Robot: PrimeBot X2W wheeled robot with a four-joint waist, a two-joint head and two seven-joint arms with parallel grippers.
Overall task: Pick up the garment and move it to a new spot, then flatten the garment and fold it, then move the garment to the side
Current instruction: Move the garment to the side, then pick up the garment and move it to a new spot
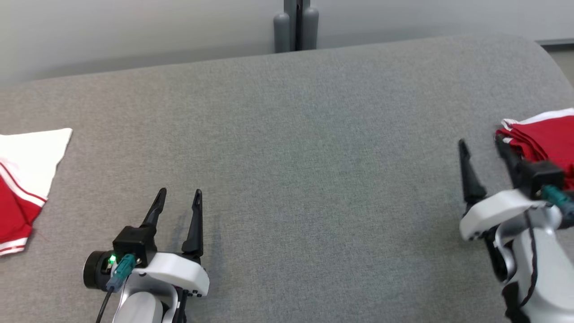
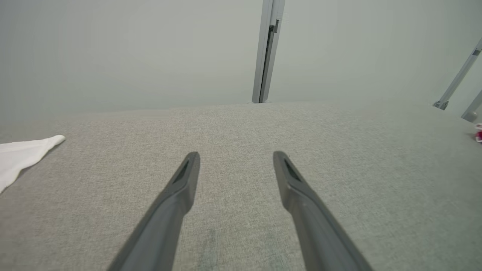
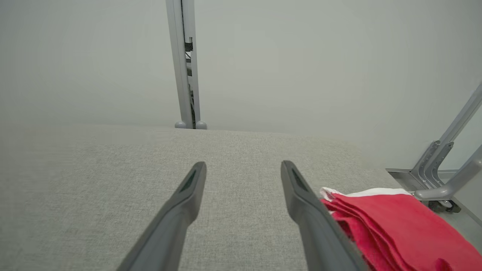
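While its fingers stand spread wide with nothing between them, the right gripper (image 1: 480, 142) hangs low over the grey table (image 1: 287, 134). Its outer finger is just beside the folded red garment (image 1: 545, 137) at the table's right edge. The left gripper (image 1: 180, 192) is equally wide and empty, and a red-and-white cloth (image 1: 22, 179) lies at the left edge.
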